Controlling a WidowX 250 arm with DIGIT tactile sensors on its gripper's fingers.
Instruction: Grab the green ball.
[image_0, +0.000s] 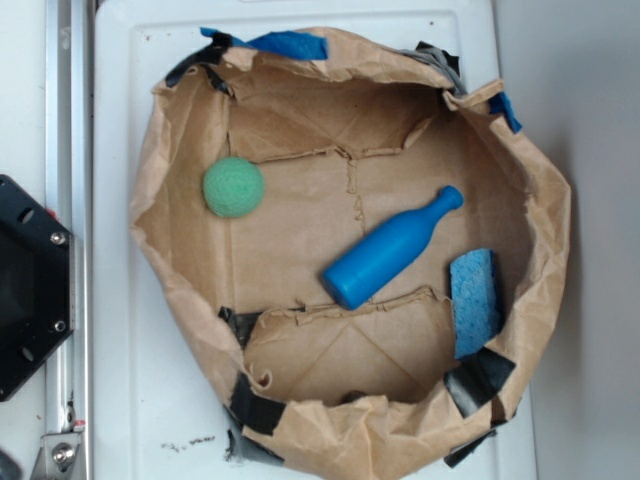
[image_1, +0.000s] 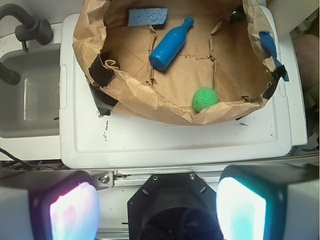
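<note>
The green ball (image_0: 234, 187) (image_1: 205, 99) is a small fuzzy light-green sphere. It rests on the floor of a rolled-down brown paper bag (image_0: 160, 250) (image_1: 165, 107), close to the bag's wall. In the wrist view my gripper (image_1: 157, 205) is open, its two glowing pads (image_1: 75, 210) far apart with nothing between them. It hovers over the black robot base (image_1: 175, 205), outside the bag and well short of the ball. The exterior view does not show the gripper.
Inside the bag lie a blue bottle-shaped pin (image_0: 390, 250) (image_1: 170, 45) and a blue sponge (image_0: 475, 300) (image_1: 147, 16). The bag sits on a white lid (image_0: 130, 380) (image_1: 150, 145). A metal rail (image_0: 65, 150) and the black base (image_0: 25, 285) flank it. A grey tub (image_1: 30, 95) is beside it.
</note>
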